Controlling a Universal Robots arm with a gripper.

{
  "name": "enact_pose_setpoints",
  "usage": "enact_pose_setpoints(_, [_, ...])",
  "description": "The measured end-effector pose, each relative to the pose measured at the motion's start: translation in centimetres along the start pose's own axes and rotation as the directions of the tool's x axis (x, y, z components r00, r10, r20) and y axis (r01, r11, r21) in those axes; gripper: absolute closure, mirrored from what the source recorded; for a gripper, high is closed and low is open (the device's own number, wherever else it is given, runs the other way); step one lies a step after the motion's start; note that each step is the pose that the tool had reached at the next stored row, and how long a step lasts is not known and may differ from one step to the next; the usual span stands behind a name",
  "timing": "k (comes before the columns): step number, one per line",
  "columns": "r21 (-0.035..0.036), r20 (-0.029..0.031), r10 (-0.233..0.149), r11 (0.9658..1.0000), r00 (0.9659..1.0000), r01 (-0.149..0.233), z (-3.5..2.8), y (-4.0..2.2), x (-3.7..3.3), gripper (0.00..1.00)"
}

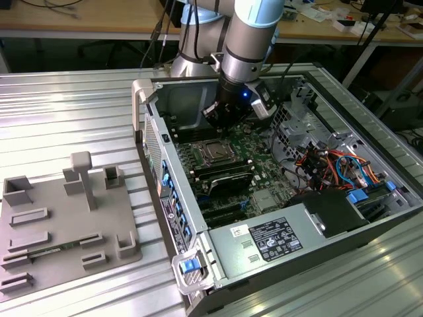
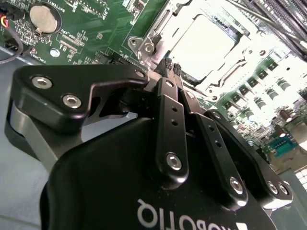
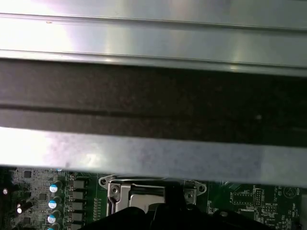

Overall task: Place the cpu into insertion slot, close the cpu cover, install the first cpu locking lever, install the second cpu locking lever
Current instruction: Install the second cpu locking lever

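Silvery cpu cover (image 2: 204, 45) apparently closed; pinched end effector (image 2: 171, 68) beside it.

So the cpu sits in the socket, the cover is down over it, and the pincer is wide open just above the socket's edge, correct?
Not quite: the pincer is shut, its fingertips pressed together, as the second wrist view shows. The rest holds: the cpu sits in the socket with the cpu cover down around it.

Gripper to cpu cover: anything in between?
Nothing: in the second wrist view the gripper, fingers together, hangs just off the closed cpu cover, bare board between.
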State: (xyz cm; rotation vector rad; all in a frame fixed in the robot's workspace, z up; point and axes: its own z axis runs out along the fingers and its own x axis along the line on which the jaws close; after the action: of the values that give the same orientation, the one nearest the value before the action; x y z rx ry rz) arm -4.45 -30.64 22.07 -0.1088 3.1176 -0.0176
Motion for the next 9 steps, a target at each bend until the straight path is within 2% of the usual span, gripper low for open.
enact_pose_setpoints(3, [0.0013, -0.0001, 0.000, 1.0000, 1.0000, 0.000, 0.00, -0.34, 0.03, 0.89])
enact_pose_setpoints(7, [0.0031, -0.0002, 0.000, 1.0000, 1.0000, 0.000, 0.01, -1.09, 0.08, 0.89])
enact_pose_setpoints(9, [0.0061, -0.0004, 0.000, 1.0000, 1.0000, 0.000, -0.10, -1.30, 0.09, 0.89])
